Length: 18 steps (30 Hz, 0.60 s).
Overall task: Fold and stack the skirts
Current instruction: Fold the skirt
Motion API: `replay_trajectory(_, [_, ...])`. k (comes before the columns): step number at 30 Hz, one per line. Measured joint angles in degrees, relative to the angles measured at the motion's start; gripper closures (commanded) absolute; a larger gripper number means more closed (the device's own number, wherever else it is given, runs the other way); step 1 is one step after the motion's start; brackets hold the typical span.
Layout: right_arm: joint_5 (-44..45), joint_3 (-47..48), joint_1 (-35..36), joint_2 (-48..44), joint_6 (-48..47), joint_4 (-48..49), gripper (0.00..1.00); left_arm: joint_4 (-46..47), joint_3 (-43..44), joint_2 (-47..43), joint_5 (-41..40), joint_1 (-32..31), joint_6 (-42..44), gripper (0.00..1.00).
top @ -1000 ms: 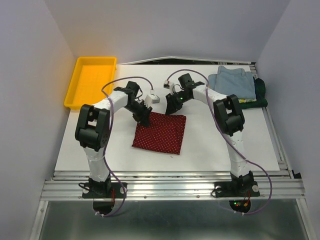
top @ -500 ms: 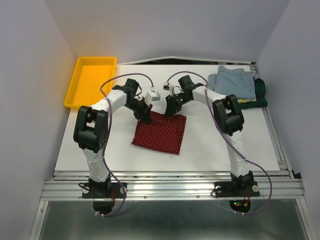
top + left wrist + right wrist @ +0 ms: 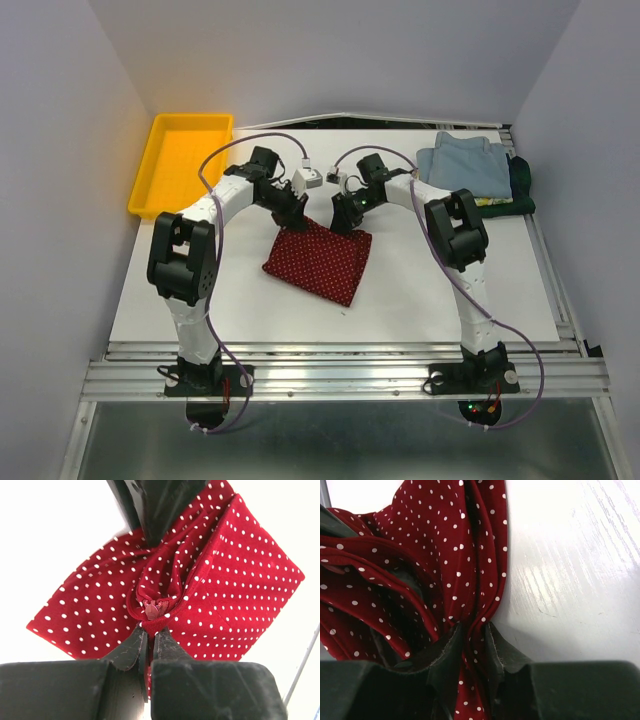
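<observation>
The dark red skirt with white dots lies folded in the middle of the table, its far edge lifted and bunched. My left gripper is shut on its far left corner; the left wrist view shows the cloth pinched at my gripper. My right gripper is shut on the far right corner, with the cloth gathered at my gripper. A folded light blue skirt tops a pile at the back right, with a yellow-green patterned one and a dark green one beneath.
A yellow plastic tray stands at the back left. The white table ends at a metal rail along the near edge. Purple cables loop above both arms.
The left gripper has moved toward the back with the red skirt's far edge, lifting and bunching it. The skirt's outline has narrowed and skewed.
</observation>
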Motion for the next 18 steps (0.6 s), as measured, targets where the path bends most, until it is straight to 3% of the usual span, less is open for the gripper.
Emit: replay_trajectory(18, [-0.2, -0.28, 0.0, 0.0, -0.46, 0.0, 0.7, 13.94, 0.0, 4.15, -1.11, 1.14, -8.96, 1.0])
